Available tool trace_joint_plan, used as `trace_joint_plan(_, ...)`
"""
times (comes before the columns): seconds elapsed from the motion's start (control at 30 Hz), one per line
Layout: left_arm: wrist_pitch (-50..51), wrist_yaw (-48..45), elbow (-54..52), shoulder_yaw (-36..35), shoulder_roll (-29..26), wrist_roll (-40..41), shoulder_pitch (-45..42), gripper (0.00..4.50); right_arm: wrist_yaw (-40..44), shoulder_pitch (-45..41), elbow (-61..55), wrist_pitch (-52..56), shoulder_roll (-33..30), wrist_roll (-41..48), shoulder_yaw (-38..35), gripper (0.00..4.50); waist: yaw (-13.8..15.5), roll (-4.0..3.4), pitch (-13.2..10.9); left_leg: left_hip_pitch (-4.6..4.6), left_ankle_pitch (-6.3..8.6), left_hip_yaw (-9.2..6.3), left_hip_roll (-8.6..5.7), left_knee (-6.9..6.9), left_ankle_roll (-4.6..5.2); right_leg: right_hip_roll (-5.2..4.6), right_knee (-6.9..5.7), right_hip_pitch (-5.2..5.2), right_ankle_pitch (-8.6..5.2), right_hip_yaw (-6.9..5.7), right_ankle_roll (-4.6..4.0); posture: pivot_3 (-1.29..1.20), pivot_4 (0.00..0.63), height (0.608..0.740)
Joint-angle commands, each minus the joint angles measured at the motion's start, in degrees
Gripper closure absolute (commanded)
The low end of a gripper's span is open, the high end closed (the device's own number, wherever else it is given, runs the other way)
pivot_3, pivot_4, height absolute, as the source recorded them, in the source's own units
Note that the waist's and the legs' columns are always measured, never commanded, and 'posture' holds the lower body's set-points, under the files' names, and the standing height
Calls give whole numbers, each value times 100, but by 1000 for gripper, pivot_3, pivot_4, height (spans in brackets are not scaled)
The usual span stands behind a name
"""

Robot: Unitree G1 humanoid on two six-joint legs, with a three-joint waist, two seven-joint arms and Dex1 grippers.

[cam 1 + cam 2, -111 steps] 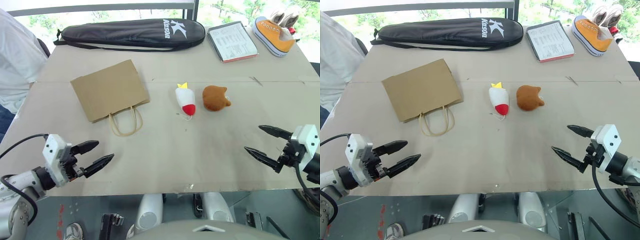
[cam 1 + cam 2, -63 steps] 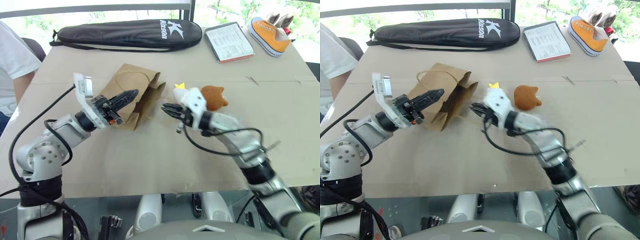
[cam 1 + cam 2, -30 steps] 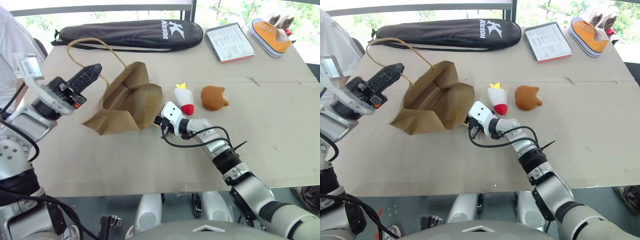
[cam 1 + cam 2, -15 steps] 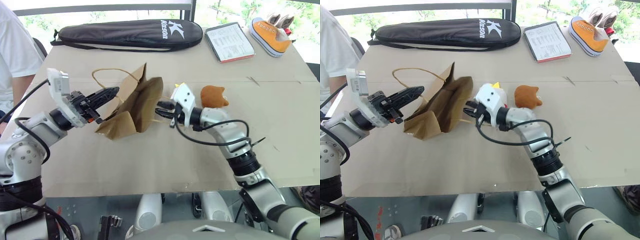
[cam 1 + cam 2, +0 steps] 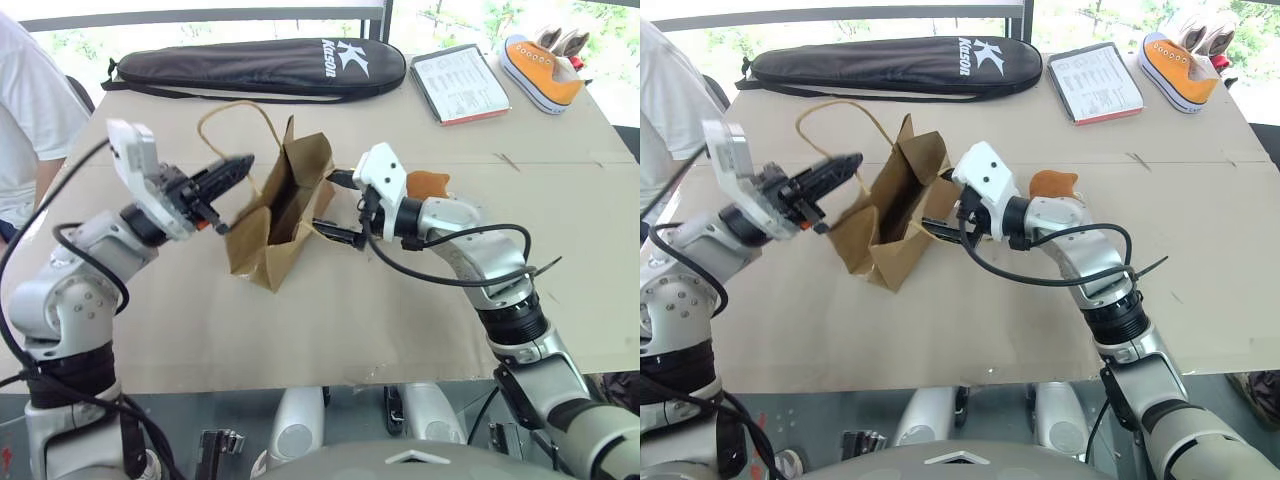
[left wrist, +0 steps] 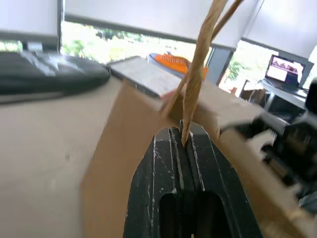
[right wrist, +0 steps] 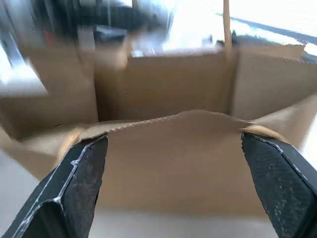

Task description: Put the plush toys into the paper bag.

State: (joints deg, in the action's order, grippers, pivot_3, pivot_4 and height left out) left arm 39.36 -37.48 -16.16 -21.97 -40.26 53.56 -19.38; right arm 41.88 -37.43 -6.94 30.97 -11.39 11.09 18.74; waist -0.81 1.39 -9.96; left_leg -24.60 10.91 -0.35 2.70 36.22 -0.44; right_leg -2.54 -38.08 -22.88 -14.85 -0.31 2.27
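Left eye view: left pincer [image 5: 243, 164] pinches bag handle [image 5: 232, 112]; right pincer [image 5: 338, 205] gapes sideways.

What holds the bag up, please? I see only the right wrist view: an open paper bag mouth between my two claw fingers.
Observer: The left claw is shut on one loop handle of the paper bag and holds it up.
Operator: Where is the brown toy?
Observer: The brown plush toy lies on the table, just behind your right arm, which partly hides it.
Operator: What lies beyond the bag?
Observer: A long black racket case, along the far edge of the table.
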Motion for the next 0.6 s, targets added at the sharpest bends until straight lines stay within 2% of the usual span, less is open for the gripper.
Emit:
trace_joint_plan(0.03, -76, -16, -262, -96, -201, -8, -303, 4500, -90, -176, 309, -244, 12, -247, 105, 283, -4, 0, -1, -1, 0, 1, 0, 0, 0, 0, 1, 0, 0, 0, 0, 0, 150, 740)
trace_joint_plan(0.3, -937, -871, 2, 225, -910, -1230, -206, 4500, -120, -572, 949, -458, 62, -530, 112, 283, -15, -2, -4, -3, 0, -1, 2, -4, 0, 8, 0, -6, -1, 1, 0, 0, 150, 740)
trace_joint_plan(0.47, -1490, -1117, 117, 477, -1038, -1903, -225, 4500, -33, -771, 1112, -395, 132, -530, 89, 283, -5, -3, -5, -5, 0, 0, 2, -4, 0, 7, 2, -6, -1, 1, 0, 0, 150, 740)
trace_joint_plan(0.6, -1706, -1213, 61, 616, -989, -2129, -282, 4500, -24, -916, 1321, -313, 112, -669, 193, 283, -7, -3, -5, -5, 0, 0, 3, -4, 0, 7, 2, -7, 0, 1, -1, 0, 150, 740)
